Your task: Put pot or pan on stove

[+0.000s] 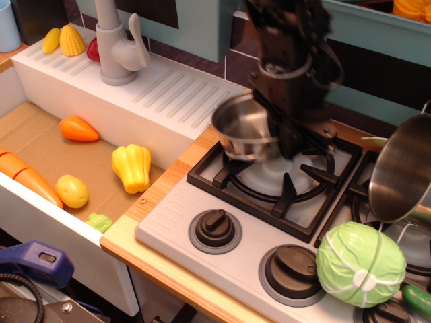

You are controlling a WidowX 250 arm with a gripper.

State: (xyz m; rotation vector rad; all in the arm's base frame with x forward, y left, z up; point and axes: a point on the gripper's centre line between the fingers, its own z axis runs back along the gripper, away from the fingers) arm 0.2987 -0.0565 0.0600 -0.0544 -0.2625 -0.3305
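Note:
The small shiny steel pot (244, 128) with a wire loop handle hangs tilted just above the left burner grate (275, 176) of the white stove (182, 210). My black gripper (296, 138) is shut on the pot's right rim and holds it over the burner's back left part. The image is motion-blurred around the arm. The fingertips are partly hidden behind the pot and the gripper body.
A larger steel pot (403, 171) leans at the right edge over the second burner. A green cabbage (360, 264) sits on the stove's front right by the knobs (215, 229). The sink (40, 148) at left holds toy vegetables, among them a yellow pepper (132, 167). A grey faucet (116, 44) stands behind.

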